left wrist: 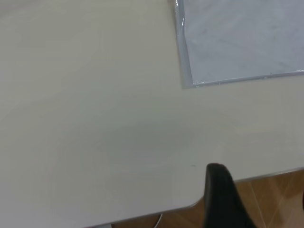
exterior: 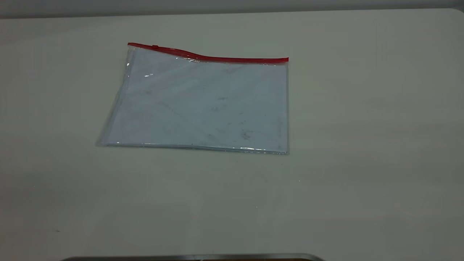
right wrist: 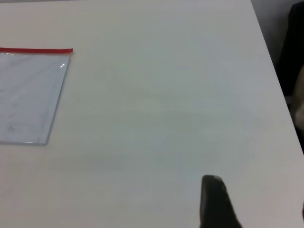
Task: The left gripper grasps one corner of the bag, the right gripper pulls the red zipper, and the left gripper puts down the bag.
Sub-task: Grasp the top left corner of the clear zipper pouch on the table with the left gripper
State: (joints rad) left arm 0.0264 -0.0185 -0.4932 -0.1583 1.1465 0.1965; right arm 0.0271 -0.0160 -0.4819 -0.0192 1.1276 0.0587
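Note:
The bag [exterior: 203, 105] lies flat on the white table [exterior: 362, 145], a clear pouch with a bluish sheen and faint dark smudges. The red zipper [exterior: 217, 58] runs along its far long edge, with the small slider tab [exterior: 155, 46] near the left end. Neither gripper shows in the exterior view. In the left wrist view my left gripper [left wrist: 259, 192] is open and empty near the table's edge, well away from a bag corner [left wrist: 228, 47]. In the right wrist view my right gripper [right wrist: 256, 197] is open and empty, far from the bag [right wrist: 28, 95] and the zipper's end [right wrist: 38, 50].
The table's edge and a wooden floor [left wrist: 273, 199] show beside the left gripper. A dark object [right wrist: 292, 52] stands beyond the table's edge in the right wrist view. A grey curved rim [exterior: 195, 257] lies at the near edge of the exterior view.

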